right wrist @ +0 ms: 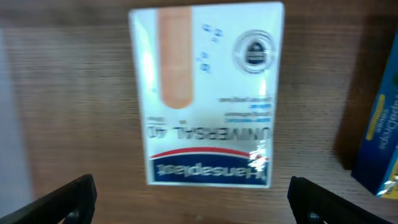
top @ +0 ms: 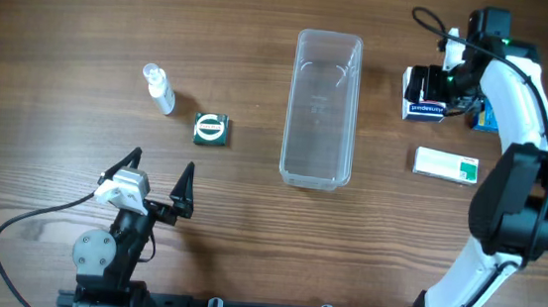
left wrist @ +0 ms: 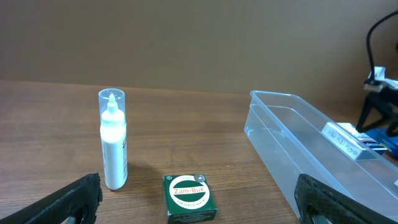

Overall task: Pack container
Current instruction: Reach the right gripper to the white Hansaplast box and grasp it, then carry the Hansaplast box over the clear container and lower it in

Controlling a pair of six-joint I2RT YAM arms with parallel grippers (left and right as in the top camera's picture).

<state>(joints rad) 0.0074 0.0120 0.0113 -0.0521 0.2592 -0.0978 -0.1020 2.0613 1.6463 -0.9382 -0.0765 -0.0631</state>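
The container (top: 321, 108), a long clear plastic tub, lies empty in the middle of the table; in the left wrist view the container (left wrist: 311, 143) is at the right. My left gripper (top: 161, 175) is open near the front left, pointing at a green Zam-Buk box (left wrist: 189, 197) and a small white spray bottle (left wrist: 113, 140), touching neither. My right gripper (top: 429, 88) hangs open over a white and blue Hansaplast box (right wrist: 208, 93) right of the container. Its fingers (right wrist: 68, 199) are spread wider than the box and clear of it.
A white and green flat box (top: 447, 166) lies right of the container, nearer the front. A blue box (right wrist: 379, 137) sits just right of the Hansaplast box. The Zam-Buk box (top: 211, 129) and the spray bottle (top: 158, 89) stand left of the container.
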